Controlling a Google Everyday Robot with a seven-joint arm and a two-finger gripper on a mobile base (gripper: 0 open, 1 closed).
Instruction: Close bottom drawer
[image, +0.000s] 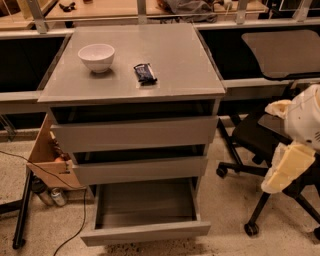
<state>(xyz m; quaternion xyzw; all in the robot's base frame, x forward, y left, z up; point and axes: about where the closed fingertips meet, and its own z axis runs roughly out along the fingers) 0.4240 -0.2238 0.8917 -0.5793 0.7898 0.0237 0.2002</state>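
The speckled floor (227, 215) held a grey cabinet (165, 55) with a black office chair (250, 134) on its right. The bottom drawer (145, 232) stood pulled out towards the camera. The gripper (286, 170) hung over the chair, well apart from that drawer, to its right and higher. The gripper was set wide open.

- On the grey cabinet top (180, 55) a white bowl (96, 56) is carried.
- A wrapped bar (145, 73) (dark) is laid near, right of the bowl.
- The gripper (281, 174) is held far right of the bowl.
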